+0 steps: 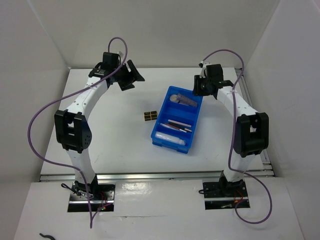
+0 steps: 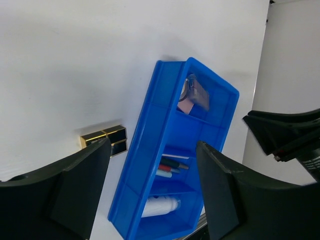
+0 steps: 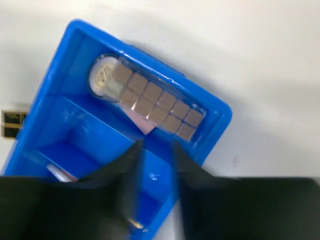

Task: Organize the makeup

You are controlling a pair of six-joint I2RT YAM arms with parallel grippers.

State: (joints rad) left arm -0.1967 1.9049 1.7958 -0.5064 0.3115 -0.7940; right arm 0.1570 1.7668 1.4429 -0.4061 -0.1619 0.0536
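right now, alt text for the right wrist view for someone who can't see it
One end of a blue divided bin on a white table holds a set of tan squares lying over a round compact and a pink compact. The right end effector, blurred, slightly open and empty, fills the bottom; a black-and-gold palette sits outside the bin at left.

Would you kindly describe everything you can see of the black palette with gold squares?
The black palette with gold squares is a flat piece: four dark glossy panels in a two-by-two grid, each framed in gold. It lies flat on the white table, outside the blue bin and close by its left wall, seemingly not touching. Nothing rests on it or grips it.
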